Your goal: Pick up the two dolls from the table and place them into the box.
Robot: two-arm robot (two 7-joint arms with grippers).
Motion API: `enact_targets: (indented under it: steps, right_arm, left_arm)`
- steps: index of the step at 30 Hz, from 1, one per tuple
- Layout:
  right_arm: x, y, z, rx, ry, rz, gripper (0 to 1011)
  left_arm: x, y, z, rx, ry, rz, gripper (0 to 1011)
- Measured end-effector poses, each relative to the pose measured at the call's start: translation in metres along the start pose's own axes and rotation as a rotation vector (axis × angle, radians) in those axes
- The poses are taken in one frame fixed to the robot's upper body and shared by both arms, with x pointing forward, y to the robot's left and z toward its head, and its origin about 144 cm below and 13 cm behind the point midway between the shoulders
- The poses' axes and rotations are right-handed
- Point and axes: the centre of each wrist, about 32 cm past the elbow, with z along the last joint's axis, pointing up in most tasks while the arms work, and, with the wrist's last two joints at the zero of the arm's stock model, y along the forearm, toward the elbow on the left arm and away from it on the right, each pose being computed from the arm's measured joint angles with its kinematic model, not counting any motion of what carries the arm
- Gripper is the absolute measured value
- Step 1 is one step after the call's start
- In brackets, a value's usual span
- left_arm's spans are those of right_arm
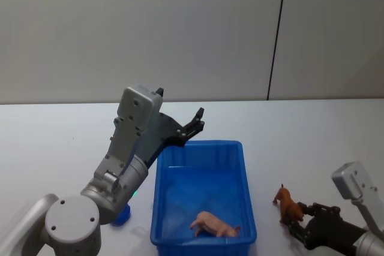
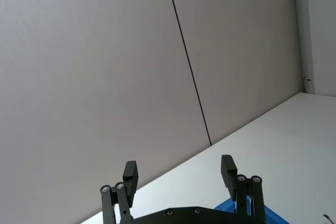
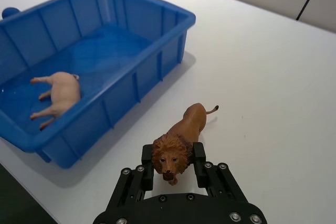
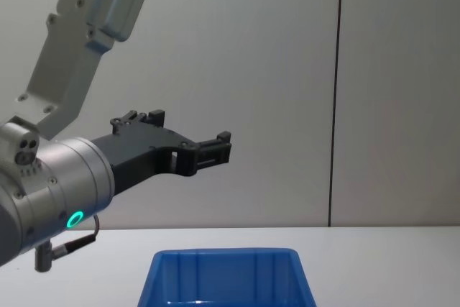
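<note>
Lion doll: brown body, shaggy mane, upright on the surface just beside the box.
Pink doll: pale four-legged animal lying on its side inside the box.
Right hand: closed on the lion doll's head, fingers pressing the mane on both sides.
Left hand: fingers spread, empty, raised near the box's far corner.
Hard to see: lion doll's front legs; pink doll's head.

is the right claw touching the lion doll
Touching. The right wrist view shows the right claw pressing both sides of the lion doll at its mane.
</note>
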Motion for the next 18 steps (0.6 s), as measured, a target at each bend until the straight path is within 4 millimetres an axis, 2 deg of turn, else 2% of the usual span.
enact_targets:
  steps: [8,18]
  right_arm:
    - [-0.003,0.001,0.009,0.053,-0.044,0.009,425]
    - [-0.007,0.007,0.036,0.172,-0.133,0.082,425]
  left_arm:
    - [0.0,0.0,0.0,0.0,0.0,0.0,1001]
    - [0.0,0.0,0.0,0.0,0.0,0.0,1001]
